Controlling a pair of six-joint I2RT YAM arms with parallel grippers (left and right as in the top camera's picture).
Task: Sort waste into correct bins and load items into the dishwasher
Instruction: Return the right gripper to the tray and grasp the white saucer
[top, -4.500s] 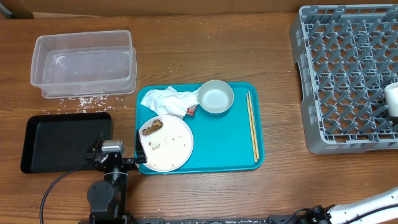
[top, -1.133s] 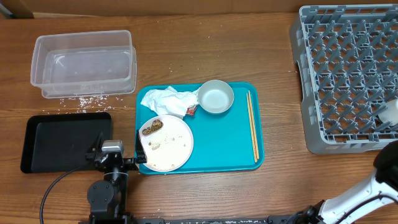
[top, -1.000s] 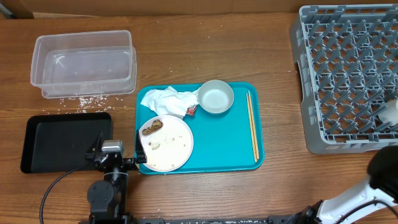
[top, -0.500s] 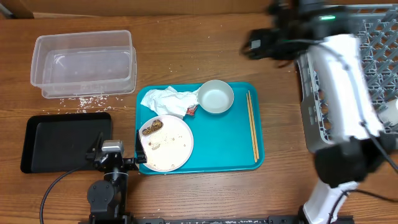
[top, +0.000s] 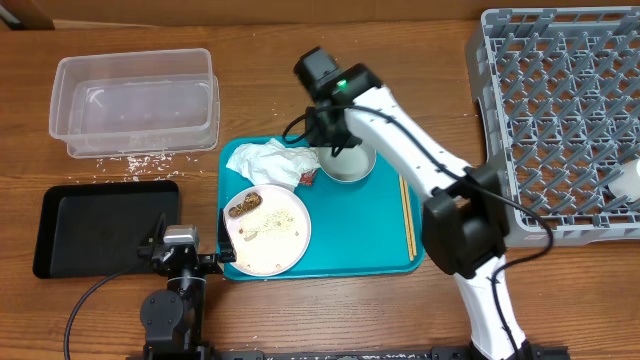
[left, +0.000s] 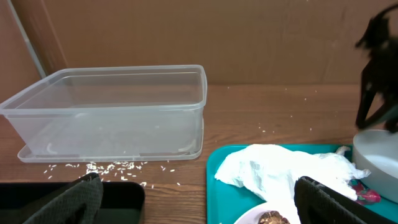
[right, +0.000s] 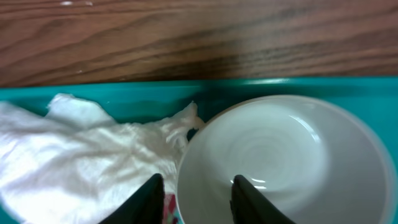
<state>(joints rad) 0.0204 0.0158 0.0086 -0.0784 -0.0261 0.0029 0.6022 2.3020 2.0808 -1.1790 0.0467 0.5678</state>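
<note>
My right gripper (top: 335, 148) (right: 196, 202) is open and straddles the left rim of the white shallow bowl (top: 352, 163) (right: 286, 149), one finger inside and one outside. Beside it lie the crumpled napkin (top: 268, 162) (right: 81, 162) and the red wrapper (top: 308, 176). The white plate (top: 270, 232) carries the brown lump (top: 243, 207). The chopsticks (top: 405, 200) lie on the right of the teal tray (top: 360, 235). My left gripper (top: 185, 255) (left: 199, 208) is open and empty by the black tray (top: 100, 225). The white cup (top: 628, 178) sits in the dish rack (top: 555, 120).
The clear tub (top: 135, 100) (left: 112, 106) stands at the back left, with loose rice grains (top: 130, 160) on the table in front of it. My right arm (top: 420, 130) stretches across from the lower right over the teal tray. The white shallow bowl is in view.
My right arm has swung from the lower right, past the rack, to the white bowl on the teal tray. The left arm and all objects but the white cup, which has shifted a little in the rack, have stayed put.
</note>
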